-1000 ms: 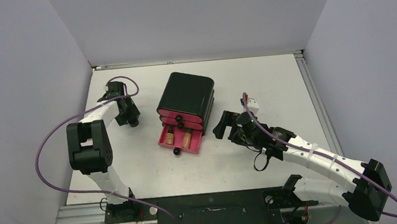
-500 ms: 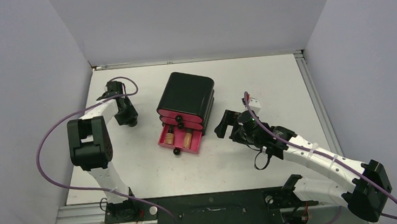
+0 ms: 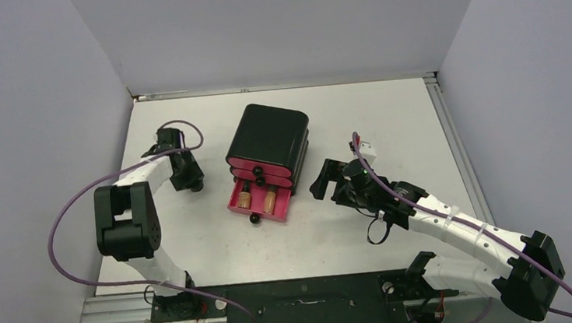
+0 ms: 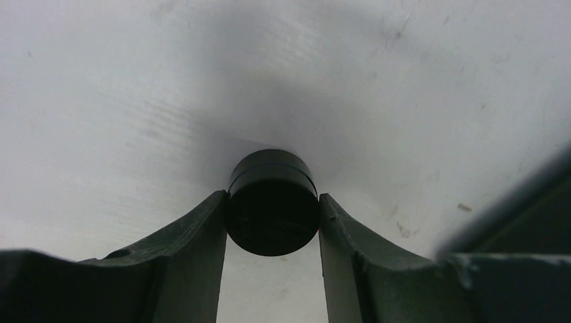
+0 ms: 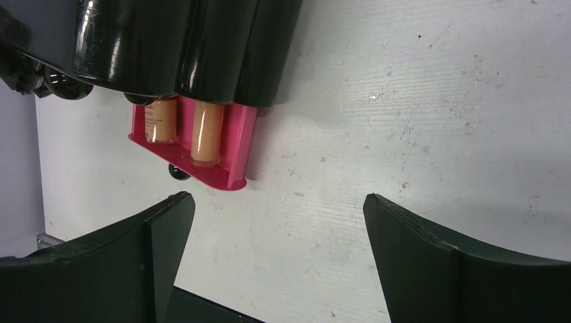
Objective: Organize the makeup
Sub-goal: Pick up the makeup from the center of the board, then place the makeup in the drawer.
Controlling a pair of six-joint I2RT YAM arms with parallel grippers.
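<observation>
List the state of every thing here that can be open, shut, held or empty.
left gripper, shut on the small black jar.
small black jar, held by the left gripper.
right gripper, open, empty.
bottom drawer, pulled open.
tan tubes, lying in the bottom drawer.
upper drawers, shut.

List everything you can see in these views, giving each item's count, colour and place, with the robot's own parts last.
table: one, white, under everything
cabinet: one, black with pink drawers, middle of the table
open drawer: one, pink, lowest in the cabinet, pulled out towards the arms
tubes: two, tan, side by side in the open drawer
round jar: one, black, left of the cabinet, between the left gripper's fingers
left gripper: one, black, closed on the round jar
right gripper: one, black, open, right of the cabinet, holding nothing
</observation>
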